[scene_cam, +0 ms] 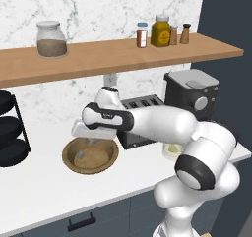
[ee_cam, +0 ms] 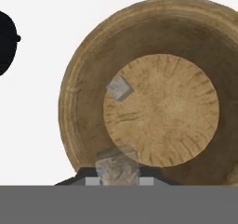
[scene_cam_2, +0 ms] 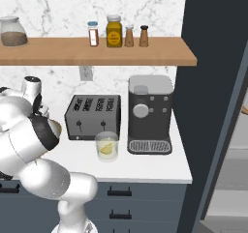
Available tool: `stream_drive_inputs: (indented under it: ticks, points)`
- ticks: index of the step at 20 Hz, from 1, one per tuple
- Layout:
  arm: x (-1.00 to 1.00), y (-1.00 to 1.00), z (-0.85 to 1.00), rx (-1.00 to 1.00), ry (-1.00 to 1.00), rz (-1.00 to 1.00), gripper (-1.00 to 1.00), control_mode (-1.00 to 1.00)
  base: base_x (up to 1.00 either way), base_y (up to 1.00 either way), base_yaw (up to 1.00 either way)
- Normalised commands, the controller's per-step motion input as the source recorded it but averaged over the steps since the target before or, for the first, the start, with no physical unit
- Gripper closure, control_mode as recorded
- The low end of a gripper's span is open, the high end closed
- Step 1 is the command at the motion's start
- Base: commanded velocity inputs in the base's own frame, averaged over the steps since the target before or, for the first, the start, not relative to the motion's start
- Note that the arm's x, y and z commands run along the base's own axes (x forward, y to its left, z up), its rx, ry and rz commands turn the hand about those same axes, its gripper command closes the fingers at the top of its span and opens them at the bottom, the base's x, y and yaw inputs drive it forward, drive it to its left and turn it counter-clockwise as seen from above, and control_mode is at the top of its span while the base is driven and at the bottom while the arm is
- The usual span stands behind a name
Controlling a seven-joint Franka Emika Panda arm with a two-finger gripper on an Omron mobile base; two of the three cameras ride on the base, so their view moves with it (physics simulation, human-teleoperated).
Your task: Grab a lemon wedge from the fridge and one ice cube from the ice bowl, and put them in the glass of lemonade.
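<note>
Right at the bottom of the hand view, my gripper [ee_cam: 119, 181] is clamped on an ice cube [ee_cam: 117, 166], a cloudy grey-white block with soft edges; I only see the tops of the two pale fingertips [ee_cam: 92, 181] either side of it, as the rest is cut off below. Under it sits the ice bowl [ee_cam: 83, 125], round and shallow, brown wood with fine radial grain on its flat floor and darker rings up its sloping wall. A second ice cube [ee_cam: 120, 87] lies on the bowl's floor near the wall, tilted on a corner.

From the left base view the hand [scene_cam: 93, 128] hangs over the bowl [scene_cam: 74, 164], and the fingertips and the cube show, small and grey, just below the hand. In the right base view my own arm covers most of the bowl.

The glass of lemonade [scene_cam_2: 107, 146] stands on the white counter [scene_cam_2: 155, 162] in front of the toaster [scene_cam_2: 93, 116], beside the coffee machine [scene_cam_2: 149, 113]. It is a short clear tumbler, and a small yellow lemon wedge [scene_cam_2: 106, 147] shows inside the pale liquid, its outline blurred. The fridge [scene_cam_2: 213, 101] stands open at the right, its pale inside and shelves showing past a dark grey panel, cut off by the frame edge.
</note>
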Motion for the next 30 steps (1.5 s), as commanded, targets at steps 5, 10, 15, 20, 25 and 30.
stream_drive_inputs:
  ticks: [5,10,15,20,25,30]
  points:
    - [-0.18,-0.26,0.10,0.10,-0.05,0.00,1.00,-1.00,0.00,0.00,0.00]
    - [-0.35,-0.56,0.08,-0.01,-0.17,-0.01,1.00,-1.00,0.00,0.00,0.00]
    - [-0.36,-0.38,0.49,-0.27,-0.03,-0.05,1.00,-1.00,0.00,0.00,0.00]
    - [-0.16,-0.47,0.72,-0.38,0.13,-0.08,1.00,-1.00,0.00,0.00,0.00]
    - [-0.17,-0.85,0.42,-0.25,0.12,-0.09,1.00,-1.00,0.00,0.00,0.00]
    - [-0.08,-1.00,0.00,-0.08,0.03,-0.09,1.00,-1.00,0.00,0.00,0.00]
